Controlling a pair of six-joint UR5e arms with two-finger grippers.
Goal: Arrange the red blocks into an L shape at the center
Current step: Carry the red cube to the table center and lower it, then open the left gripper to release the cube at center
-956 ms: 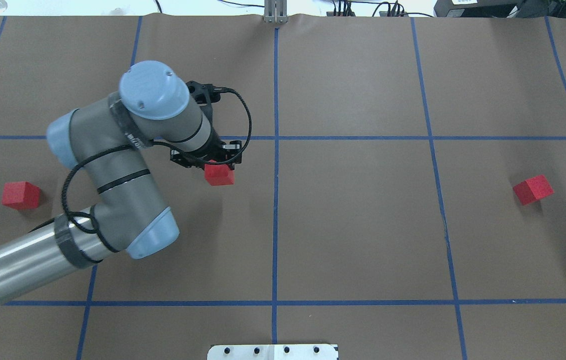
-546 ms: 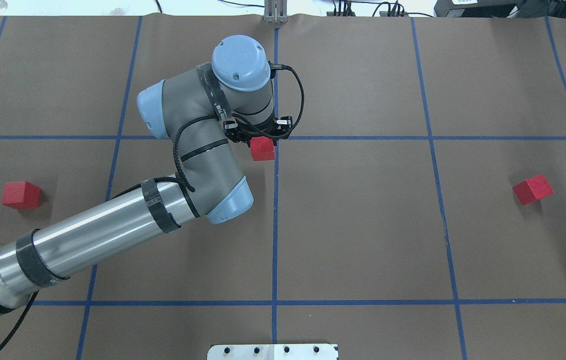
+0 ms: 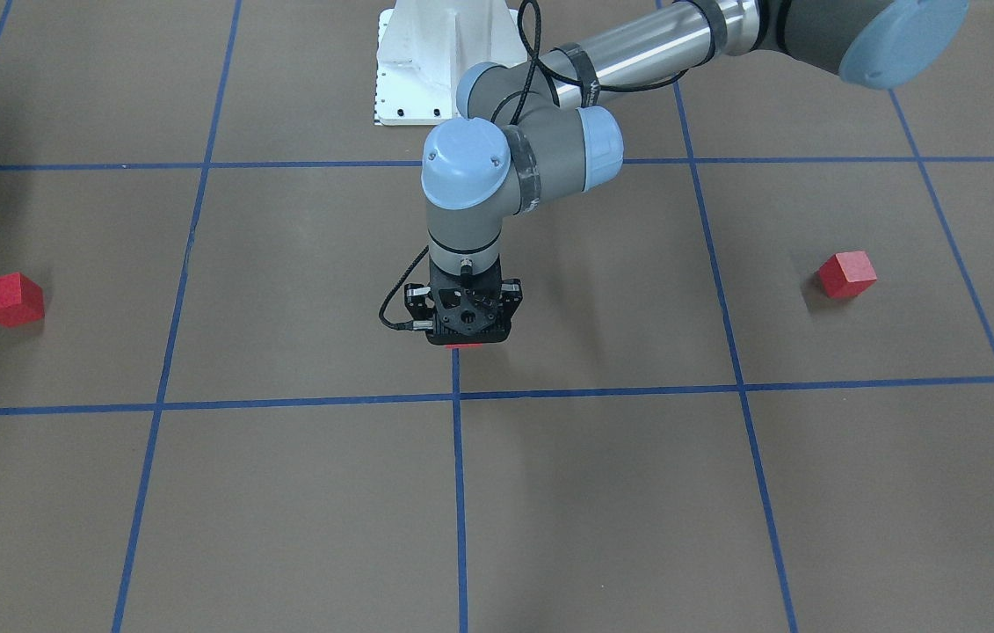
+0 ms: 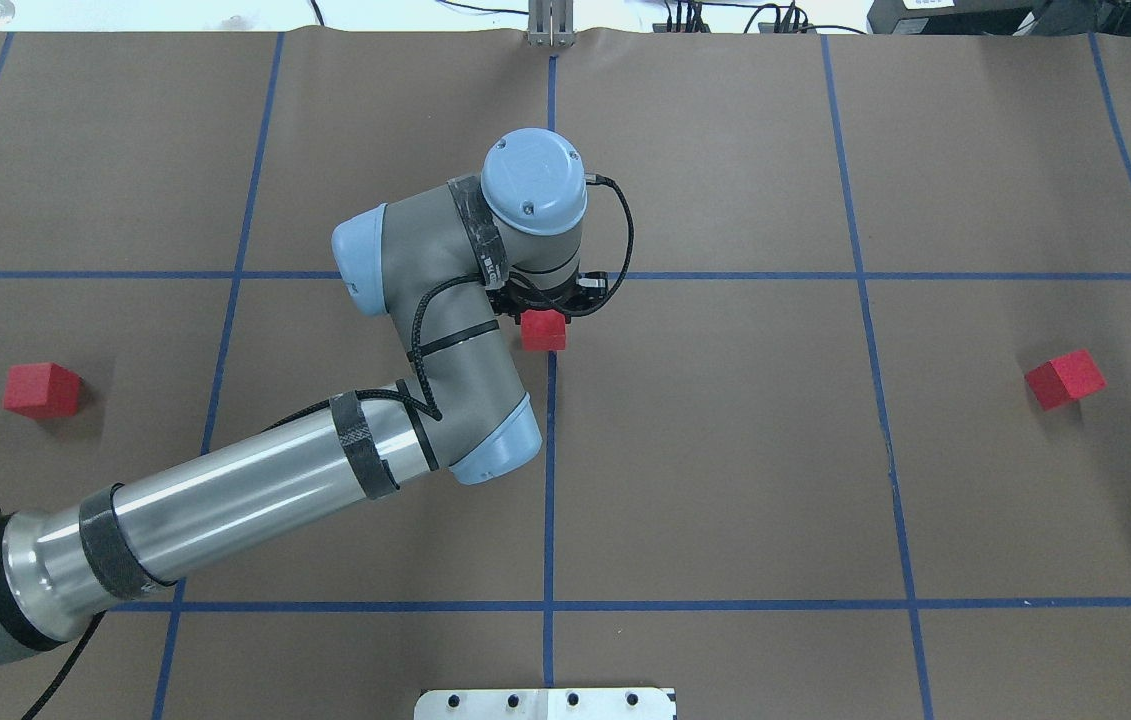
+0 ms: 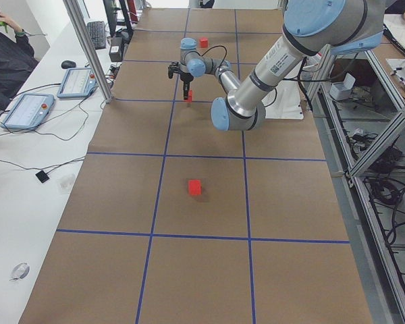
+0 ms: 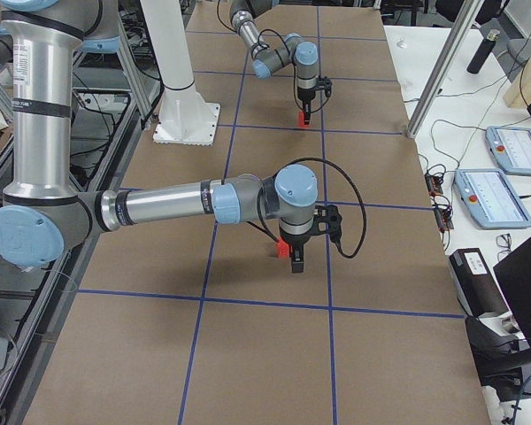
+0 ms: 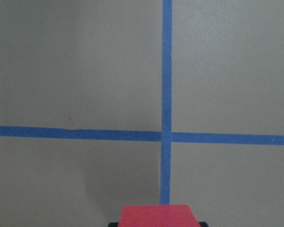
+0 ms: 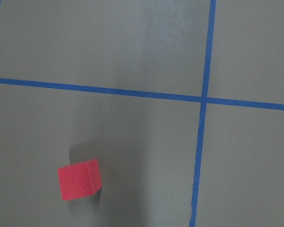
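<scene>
One red block [image 4: 543,333]: clenched in left tool [image 4: 546,312], seemingly just above center [image 4: 570,400].
Right tool [image 6: 296,258]: cannot tell its state.

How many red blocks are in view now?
3: one red block held by the left gripper at the middle tape line, one far left, one far right. None seems hidden.

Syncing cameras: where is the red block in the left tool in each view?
Front-facing: held red block, sliver under left tool.
Overhead: block near picture centre.
Exterior left: block far, upper middle.
Exterior right: block far, upper centre.
Left wrist: block at bottom edge.
Right wrist: not in it.
Landmark: blue tape crossing near it.
</scene>
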